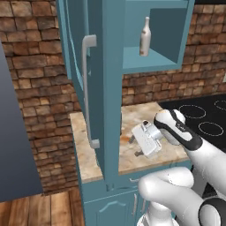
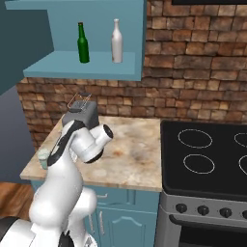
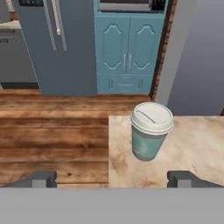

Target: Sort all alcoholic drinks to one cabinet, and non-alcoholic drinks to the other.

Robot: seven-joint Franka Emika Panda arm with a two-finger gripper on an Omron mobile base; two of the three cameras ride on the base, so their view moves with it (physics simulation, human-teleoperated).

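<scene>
Cabinet shelf (image 2: 87, 67): one cream-white narrow-necked bottle (image 2: 116, 41), one green glass bottle (image 2: 83, 43). Counter (image 3: 192, 144): one lidded paper cup (image 3: 150, 130) near its corner, one toaster (image 2: 83, 112). Stove (image 2: 212, 159): four burner rings partly visible.

A grey toaster (image 2: 82, 115) sits on the marble counter (image 2: 130, 159), beside a black stove (image 2: 207, 159) with 4 rings.

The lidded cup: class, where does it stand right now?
In the hand view the lidded cup stands upright on the stone counter near its edge by the wooden floor, ahead of the open end effector.
</scene>
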